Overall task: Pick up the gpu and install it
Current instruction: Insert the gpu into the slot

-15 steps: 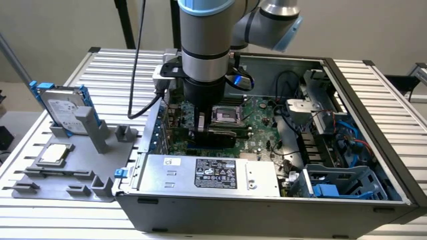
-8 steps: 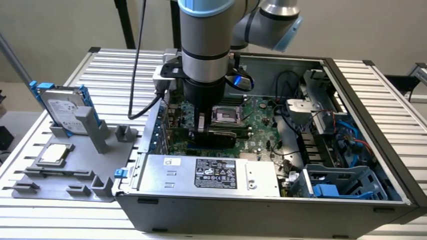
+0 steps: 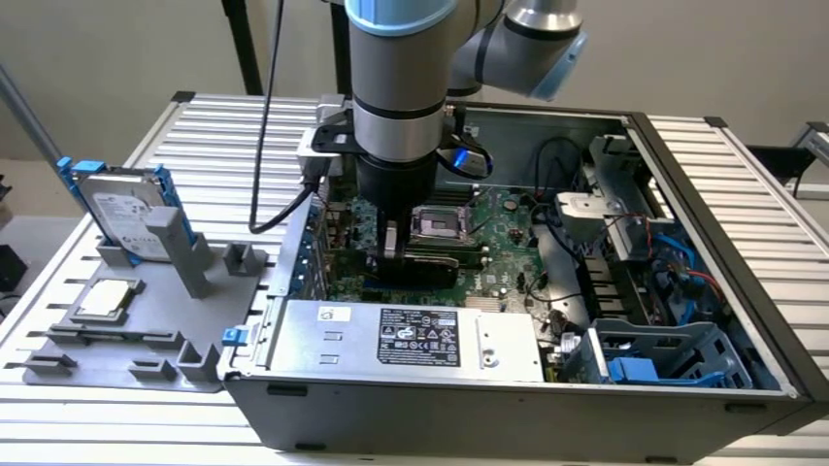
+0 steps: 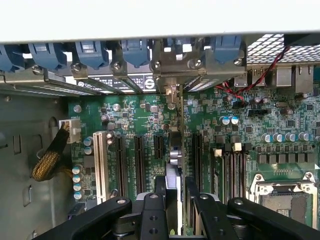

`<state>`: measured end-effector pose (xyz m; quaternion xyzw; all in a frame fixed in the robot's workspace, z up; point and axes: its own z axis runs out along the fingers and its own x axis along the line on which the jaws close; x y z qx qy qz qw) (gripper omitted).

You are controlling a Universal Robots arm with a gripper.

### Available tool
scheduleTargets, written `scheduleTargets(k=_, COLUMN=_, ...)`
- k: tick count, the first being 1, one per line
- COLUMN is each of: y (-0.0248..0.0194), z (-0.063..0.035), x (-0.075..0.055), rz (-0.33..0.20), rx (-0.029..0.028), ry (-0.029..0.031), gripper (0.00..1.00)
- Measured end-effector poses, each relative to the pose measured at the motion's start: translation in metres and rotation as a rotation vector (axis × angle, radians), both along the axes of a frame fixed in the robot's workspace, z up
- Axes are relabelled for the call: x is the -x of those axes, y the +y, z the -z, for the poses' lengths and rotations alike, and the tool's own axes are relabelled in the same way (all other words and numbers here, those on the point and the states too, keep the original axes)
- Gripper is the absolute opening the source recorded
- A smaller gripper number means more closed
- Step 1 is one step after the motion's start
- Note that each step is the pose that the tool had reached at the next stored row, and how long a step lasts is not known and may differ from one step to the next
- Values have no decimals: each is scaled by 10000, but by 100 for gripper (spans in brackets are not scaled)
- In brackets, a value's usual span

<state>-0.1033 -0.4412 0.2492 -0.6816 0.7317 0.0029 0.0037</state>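
The gpu (image 4: 174, 156) shows edge-on in the wrist view, a thin card standing upright between the two black fingers (image 4: 159, 192). Its silver bracket end (image 4: 169, 75) reaches the row of blue-latched rear slot openings. My gripper (image 4: 175, 189) is shut on the gpu and holds it low over the black expansion slots (image 4: 139, 157) of the green motherboard (image 4: 235, 135). In the exterior view my gripper (image 3: 388, 258) is down inside the open computer case (image 3: 725, 194), with the dark gpu (image 3: 430, 264) level beneath it, close to the board. Whether the card's edge sits in a slot is hidden.
A silver power supply (image 3: 402, 335) lies along the case's near side, and a blue drive cage (image 3: 654, 354) is at the exterior view's right. The CPU socket (image 3: 438, 223) is just beyond the gripper. Outside the case, a grey fixture (image 3: 143, 340) holds a hard drive (image 3: 123, 209) and a CPU chip (image 3: 107, 299).
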Motion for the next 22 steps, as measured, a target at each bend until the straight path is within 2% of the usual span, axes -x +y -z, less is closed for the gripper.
scheduleTargets(k=15, y=4, z=11, x=1, rz=3, rx=9, ry=-3, gripper=28)
scheduleTargets(k=16, y=3, z=10, x=0, rz=1, rx=11, ry=-1, gripper=35)
scheduleTargets(k=17, y=3, z=8, x=0, rz=1, rx=14, ry=0, gripper=35)
scheduleTargets(k=20, y=3, z=-25, x=1, rz=1, rx=13, ry=4, gripper=35)
scheduleTargets(k=22, y=3, z=-84, x=0, rz=1, rx=14, ry=8, gripper=35)
